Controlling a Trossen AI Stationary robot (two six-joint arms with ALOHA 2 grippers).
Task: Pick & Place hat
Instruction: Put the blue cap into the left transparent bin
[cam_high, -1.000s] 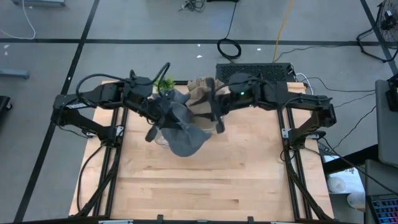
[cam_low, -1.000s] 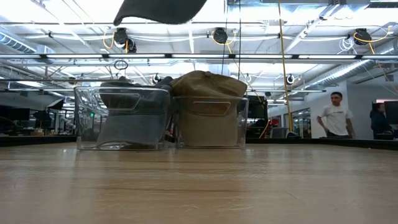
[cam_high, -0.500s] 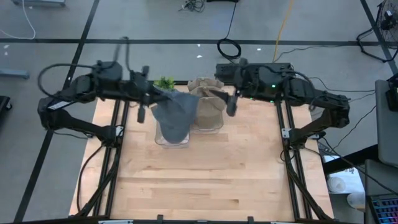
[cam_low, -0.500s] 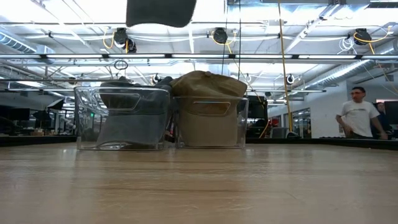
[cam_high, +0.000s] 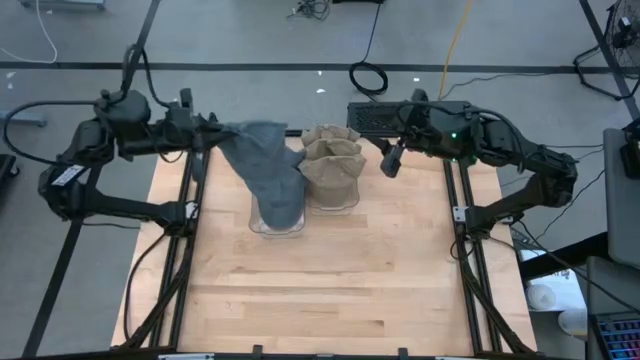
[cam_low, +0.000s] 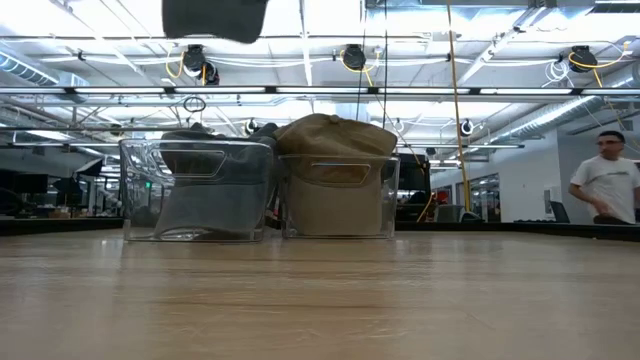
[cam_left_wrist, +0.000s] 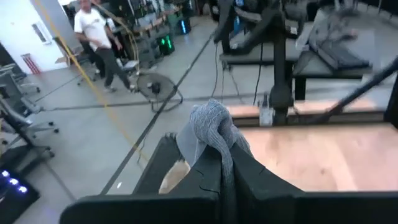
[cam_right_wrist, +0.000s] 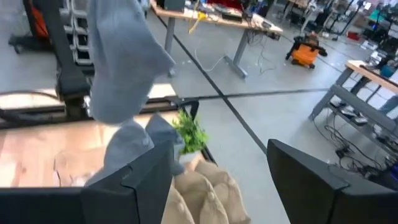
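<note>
A grey knit hat (cam_high: 266, 165) hangs from my left gripper (cam_high: 213, 136), which is shut on it near the table's far left corner. The hat is high above a clear bin (cam_low: 197, 188) of grey hats; only its lower part (cam_low: 214, 18) shows in the low view. Beside that bin stands a second clear bin (cam_low: 338, 190) piled with tan hats (cam_high: 333, 160). My right gripper (cam_high: 390, 160) is open and holds nothing, right of the tan bin; the grey hat (cam_right_wrist: 121, 62) hangs beyond its fingers. My left gripper pinches a bunched fold of the grey hat's knit (cam_left_wrist: 211, 127) between its two fingers. The fingers lie nearly level and come from the table's left. The hat hangs slack from them toward the bins, lifted clear of both bins and the table.
A small green plant (cam_right_wrist: 189, 134) stands behind the bins at the table's far edge. Bare wooden tabletop (cam_high: 330, 290) stretches from the bins to the near edge. A person (cam_low: 606, 185) stands in the room beyond the table.
My left gripper has gone up and toward the table's far left corner, carrying the grey hat from in front of the bins to above the grey bin, where it now hangs lengthwise. My right gripper has drawn away from the hat toward the far right.
</note>
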